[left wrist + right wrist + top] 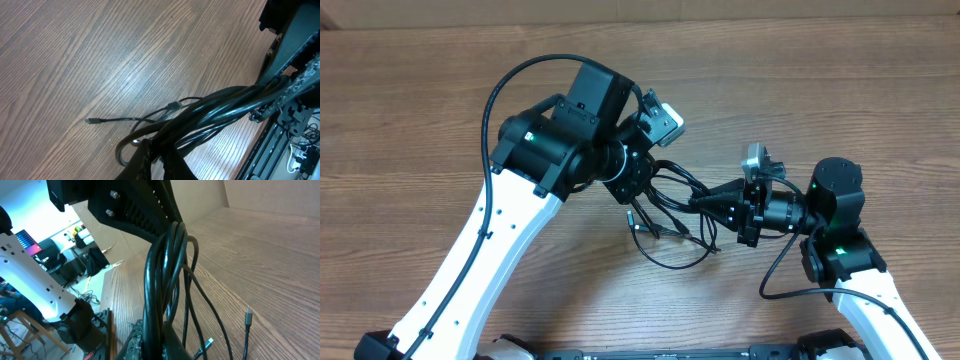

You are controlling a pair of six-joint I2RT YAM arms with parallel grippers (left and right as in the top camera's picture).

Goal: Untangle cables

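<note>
- The left arm (470,240) is white and black. It reaches in from the bottom left over the wooden counter (400,120).
- The left fingers (638,188) point down and to the right. They are closed tight on the cables (672,195).
- In the left wrist view, the left fingers (142,162) sit at the bottom. The cables (225,105) come out from between them as one thick black bunch that runs up to the right.
- In that same view, one thin cable drops away from the bunch and lies flat on the counter. Its small plug (90,120) is out to the left, well apart from the fingers.
- From above, the bunch runs between the two sets of fingers and touches both.
- Just below the bunch, some loose loops (670,255) rest on the counter, between the two arms.
- The right fingers (715,198) point to the left. They are closed tight on the other end of the bunch.
- In the right wrist view, the right fingers (135,342) sit at the bottom. The cables (160,270) rise from them up to the left fingers at the top.
- To the right of the bunch, two loose ends hang with silver tips (248,315). I cannot tell if they touch the counter.
- The right arm (840,230) comes in from the bottom right.
</note>
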